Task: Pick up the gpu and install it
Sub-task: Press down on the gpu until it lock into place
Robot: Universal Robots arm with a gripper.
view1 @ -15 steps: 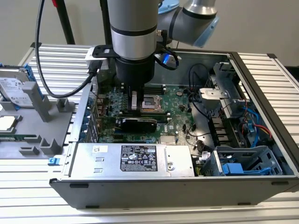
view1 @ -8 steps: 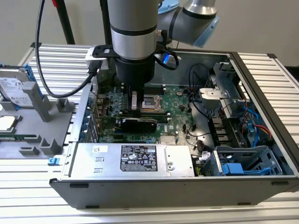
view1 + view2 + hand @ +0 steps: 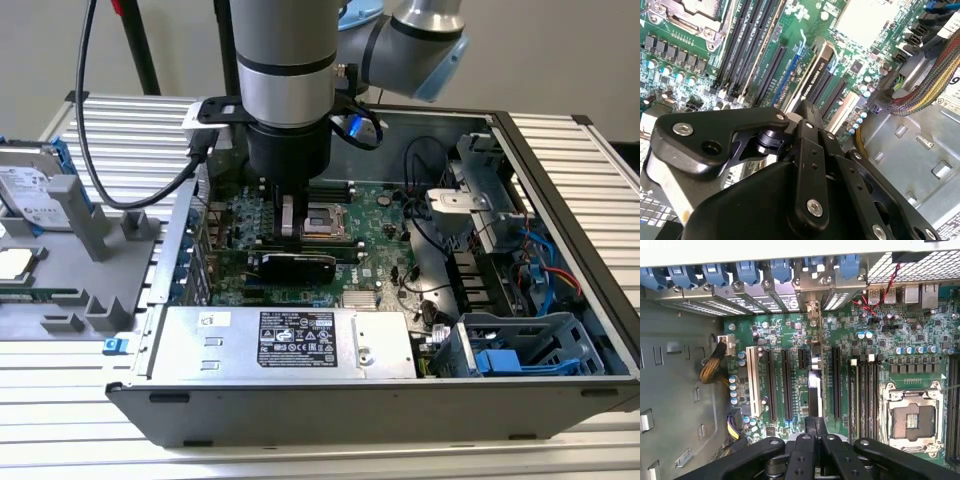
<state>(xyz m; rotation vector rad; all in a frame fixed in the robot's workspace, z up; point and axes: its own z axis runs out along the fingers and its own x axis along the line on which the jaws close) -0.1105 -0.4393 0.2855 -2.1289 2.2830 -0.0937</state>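
Gripper [image 3: 289, 228] lowered inside open computer case [image 3: 560, 160], fingers clenched on the gpu [image 3: 292, 266], card held upright on edge over green motherboard [image 3: 385, 215] slots

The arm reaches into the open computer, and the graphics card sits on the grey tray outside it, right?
No. The arm does reach in, but the gpu stands on edge on the motherboard inside the case, under the gripper; the exterior view shows it.
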